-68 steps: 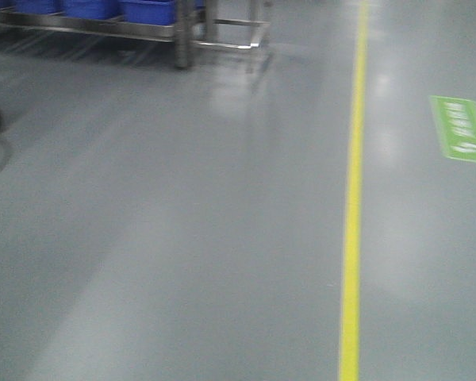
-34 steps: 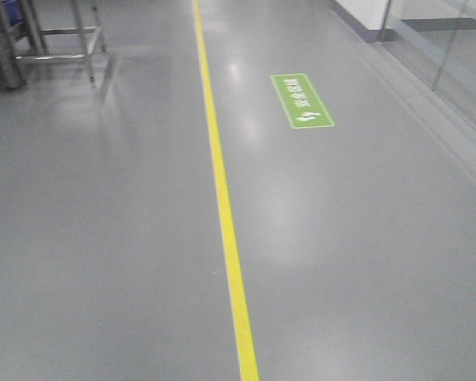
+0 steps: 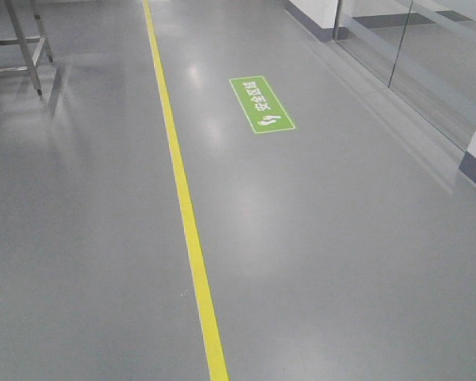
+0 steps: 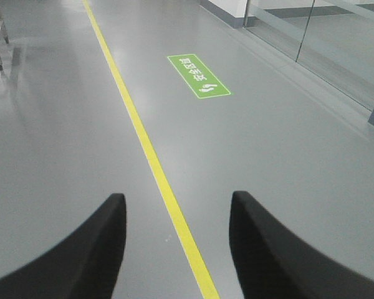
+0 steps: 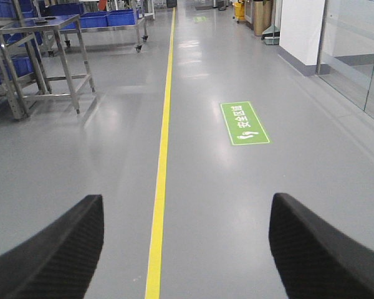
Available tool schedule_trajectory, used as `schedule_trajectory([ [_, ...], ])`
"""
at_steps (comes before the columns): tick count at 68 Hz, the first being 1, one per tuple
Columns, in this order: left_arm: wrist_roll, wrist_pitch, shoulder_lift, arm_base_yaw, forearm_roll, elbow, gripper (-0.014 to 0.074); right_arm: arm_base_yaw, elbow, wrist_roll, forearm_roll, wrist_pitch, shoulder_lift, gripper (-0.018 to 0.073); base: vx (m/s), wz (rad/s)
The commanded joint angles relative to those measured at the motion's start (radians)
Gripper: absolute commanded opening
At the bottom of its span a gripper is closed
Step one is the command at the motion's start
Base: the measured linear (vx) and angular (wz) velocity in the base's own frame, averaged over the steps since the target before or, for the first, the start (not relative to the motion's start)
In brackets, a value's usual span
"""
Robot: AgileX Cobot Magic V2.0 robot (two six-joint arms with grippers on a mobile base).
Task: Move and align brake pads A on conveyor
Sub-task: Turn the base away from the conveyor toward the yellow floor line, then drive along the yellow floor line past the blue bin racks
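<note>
The brake pads A and the conveyor show in none of the views. The left gripper [image 4: 176, 208] hangs over grey floor [image 4: 287, 143], its jaws apart and empty, with a yellow line [image 4: 151, 156] running between them. The right gripper [image 5: 187, 208] is spread wide and also empty. A green floor sign [image 3: 261, 104] lies right of the line. Steel tables [image 5: 43, 25] with blue bins [image 5: 106, 18] stand to its left.

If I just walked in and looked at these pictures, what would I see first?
The bright yellow line running up the grey floor catches the eye first, a little left of the middle in the front view. To its right lies a green sign with white marks on it. In the right wrist view, blue bins stand out far off at the upper left.
</note>
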Motion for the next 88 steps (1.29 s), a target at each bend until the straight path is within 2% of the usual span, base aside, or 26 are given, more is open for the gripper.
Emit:
schedule_trajectory([
  [1, 0.001, -0.075, 0.009, -0.004, -0.007, -0.025, 0.0355, -0.001, -0.024, -0.007, -0.005, -0.074, 0.011, 0.0524, 0.29, -0.06],
  [54, 0.001, -0.075, 0.009, -0.004, -0.007, -0.025, 0.0355, -0.001, -0.024, -0.007, -0.005, -0.074, 0.011, 0.0524, 0.45, 0.27],
  [88, 0.001, -0.075, 0.009, -0.004, -0.007, -0.025, 0.0355, -0.001, -0.024, -0.007, -0.005, -0.073, 0.011, 0.0524, 0.55, 0.03],
])
